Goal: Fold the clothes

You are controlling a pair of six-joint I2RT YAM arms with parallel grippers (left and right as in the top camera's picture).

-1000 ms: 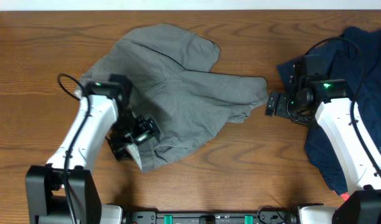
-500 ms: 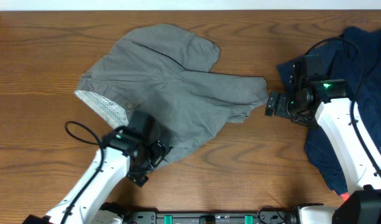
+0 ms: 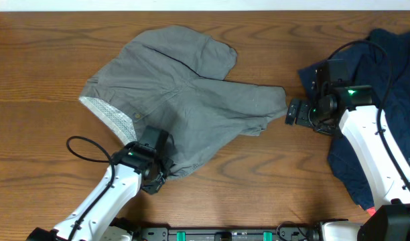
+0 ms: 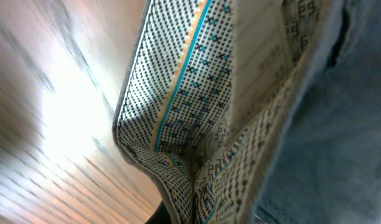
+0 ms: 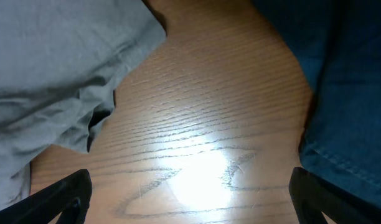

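On overhead view: grey shorts [image 3: 185,100] spread centre-left on surface [image 3: 258,181], pale waistband [image 3: 111,115] turned out at left; navy garment [image 3: 392,60] at right edge. Left claw [image 3: 155,179] at shorts' lower edge, right claw [image 3: 293,112] beside their right tip. Left wrist: waistband fills view, cannot tell claw state. Right wrist: fingers [image 5: 60,199] wide apart, gripping nothing.
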